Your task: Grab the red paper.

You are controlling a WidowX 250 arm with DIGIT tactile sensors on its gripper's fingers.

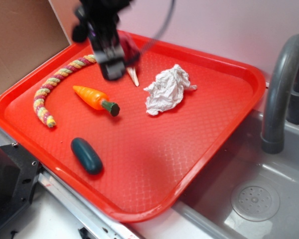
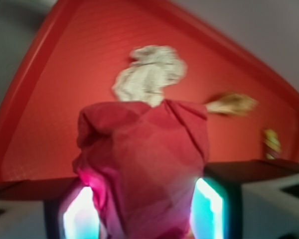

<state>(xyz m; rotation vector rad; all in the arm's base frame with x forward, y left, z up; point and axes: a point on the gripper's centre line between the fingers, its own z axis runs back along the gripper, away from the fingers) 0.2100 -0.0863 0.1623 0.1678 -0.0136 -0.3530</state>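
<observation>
The red paper [image 2: 144, 149] is a dark crimson crumpled ball that fills the space between my two lit finger pads [image 2: 79, 211] in the wrist view. My gripper [image 2: 144, 206] is shut on it. From the exterior view the gripper [image 1: 117, 62] hangs over the far left part of the red tray [image 1: 189, 149]. There only a dark red edge of the red paper [image 1: 131, 50] shows, beside the black fingers. The white paper wad [image 1: 168, 89] lies apart on the tray, to the right of the gripper, and the wrist view shows the white wad [image 2: 149, 74] beyond the held ball.
On the tray lie a toy carrot [image 1: 94, 98], a braided rope [image 1: 50, 89], a dark teal oval [image 1: 86, 155] and a small tan stick [image 1: 134, 75]. A grey sink [image 1: 254, 199] with a faucet [image 1: 284, 89] stands to the right. Brown cardboard [image 1: 20, 40] stands at back left.
</observation>
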